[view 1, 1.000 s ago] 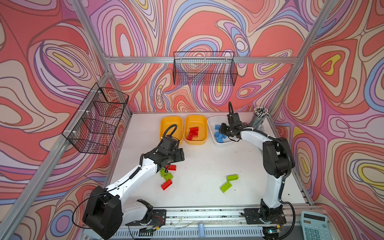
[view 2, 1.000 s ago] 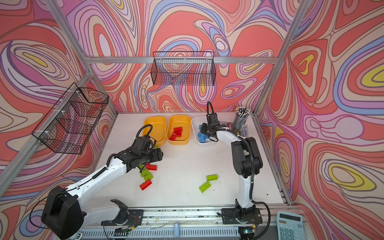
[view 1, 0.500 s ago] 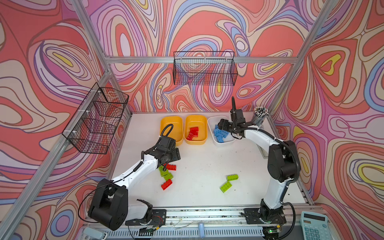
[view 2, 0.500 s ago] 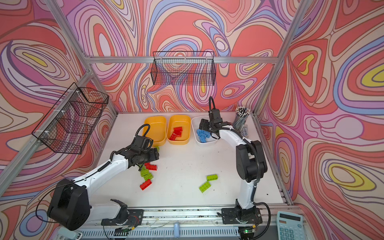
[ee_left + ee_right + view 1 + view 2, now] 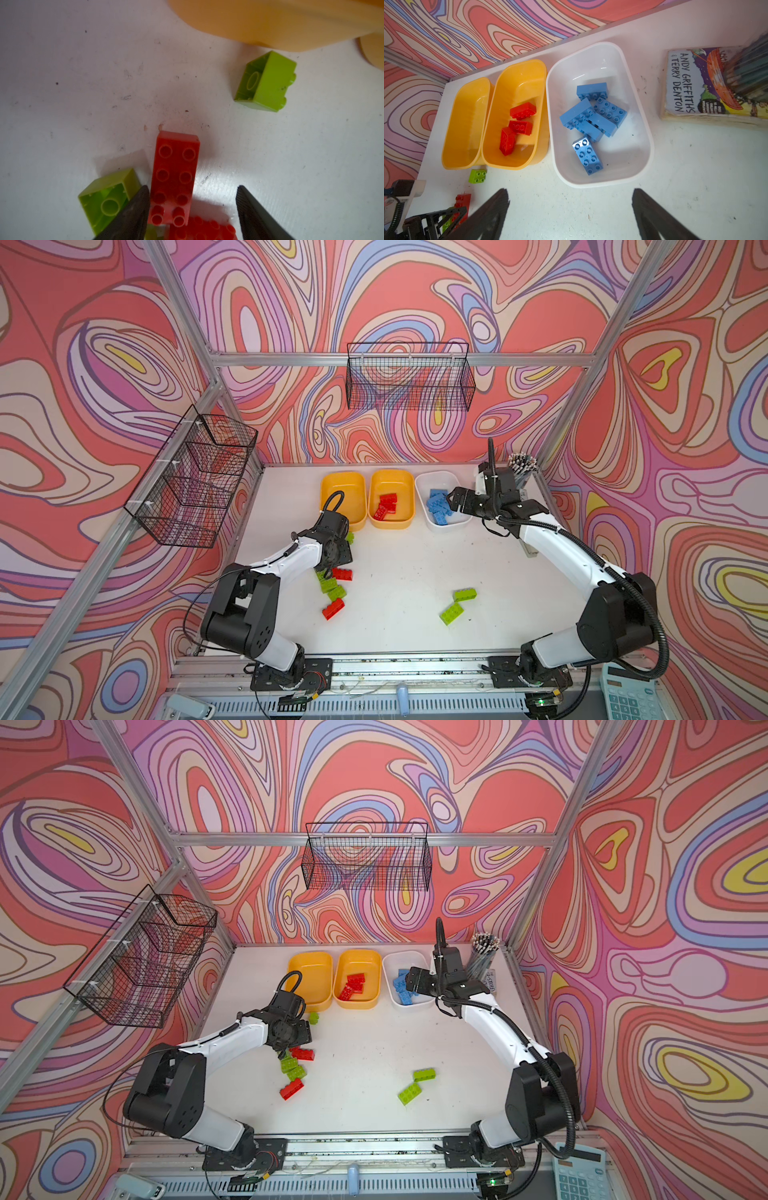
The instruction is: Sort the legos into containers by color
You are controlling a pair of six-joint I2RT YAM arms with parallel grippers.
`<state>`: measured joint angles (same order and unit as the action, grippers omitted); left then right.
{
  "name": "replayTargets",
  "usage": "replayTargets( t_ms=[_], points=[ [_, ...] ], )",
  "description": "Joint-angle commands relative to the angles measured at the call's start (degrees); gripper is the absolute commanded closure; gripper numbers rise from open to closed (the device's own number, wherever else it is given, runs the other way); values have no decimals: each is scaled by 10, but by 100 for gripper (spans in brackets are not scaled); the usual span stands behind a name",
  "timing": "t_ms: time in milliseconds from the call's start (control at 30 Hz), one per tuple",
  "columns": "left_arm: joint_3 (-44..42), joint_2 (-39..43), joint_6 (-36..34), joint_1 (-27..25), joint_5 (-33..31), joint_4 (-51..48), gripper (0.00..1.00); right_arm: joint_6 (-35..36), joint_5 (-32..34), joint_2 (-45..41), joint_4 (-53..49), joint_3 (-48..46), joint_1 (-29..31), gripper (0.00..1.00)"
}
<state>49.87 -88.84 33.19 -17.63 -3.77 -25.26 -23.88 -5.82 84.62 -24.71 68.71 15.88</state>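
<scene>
Left gripper [image 5: 192, 187], spread, straddles a red brick [image 5: 175, 172]; right gripper [image 5: 570, 190] spread, empty. Closing could catch the adjacent green brick [image 5: 108, 197].

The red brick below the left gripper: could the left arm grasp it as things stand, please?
Probably yes: the left gripper is open astride the red brick, though a green brick sits close beside it.

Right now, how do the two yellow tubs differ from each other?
The end yellow tub is empty; the middle yellow tub holds three red bricks. The end yellow tub has one neighbour; the middle yellow tub sits between it and the white tub. Both share colour, rounded shape and similar size.
</scene>
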Motion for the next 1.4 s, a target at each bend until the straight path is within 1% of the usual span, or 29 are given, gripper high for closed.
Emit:
replayTargets(
  t_ms=[0,167,333,433,500,633,667,733,900,1033,1167,1233,1367],
  points=[
    [23,-23,-13,1,-24,-8,37,12,6,-20,-22,-7,2,2],
    [36,-50,-18,2,-33,-15,40,13,4,-28,-24,-14,2,2],
    [32,-60,-17,2,-37,-16,41,13,6,-32,-27,-18,2,2],
    [30,-68,-11,1,-31,-15,44,15,6,-33,-28,-20,2,2],
    [30,-74,-9,2,-23,-16,50,15,6,-35,-29,-21,2,2],
    [36,-76,0,2,-20,-29,69,16,6,-46,-31,-24,2,2],
    [39,-73,1,2,-22,-33,71,18,5,-49,-30,-25,2,2],
    [46,-65,2,1,-25,-43,74,18,5,-60,-31,-29,2,2],
    [83,-40,7,-4,-35,-78,75,19,5,-92,-35,-40,2,2],
    [140,-37,11,-26,-43,-108,75,21,6,-115,-38,-51,2,2],
    [226,-63,4,-64,-58,-128,75,18,2,-136,-34,-67,2,2],
    [285,-94,-1,-81,-61,-138,75,13,-5,-148,-31,-78,2,2],
    [402,-169,-12,-99,-52,-153,75,8,-13,-169,-30,-97,2,2]
  ],
)
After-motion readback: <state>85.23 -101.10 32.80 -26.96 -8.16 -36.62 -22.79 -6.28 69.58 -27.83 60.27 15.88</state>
